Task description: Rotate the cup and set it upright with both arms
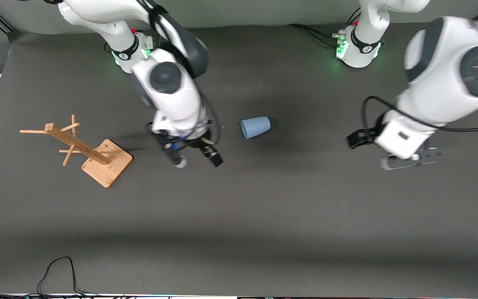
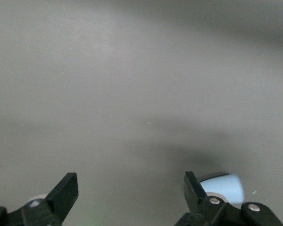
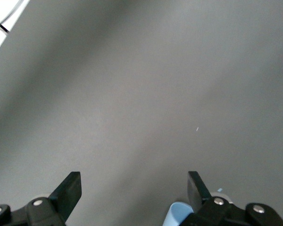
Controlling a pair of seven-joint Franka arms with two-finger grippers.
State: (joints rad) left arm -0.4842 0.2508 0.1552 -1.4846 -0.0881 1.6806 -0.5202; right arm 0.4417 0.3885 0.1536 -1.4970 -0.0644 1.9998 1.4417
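One small light-blue matte handleless cup [image 1: 256,127] lies on its side on the dark grey table [image 1: 264,216], between the two grippers; whether anything is inside cannot be told. The right gripper [image 1: 198,158], toward the right arm's end from the cup, hangs over bare table with its fingers spread wide. The left gripper [image 1: 357,139], toward the left arm's end, is likewise wide. A wooden peg stand [image 1: 82,150] stands well apart from the cup, past the right gripper.
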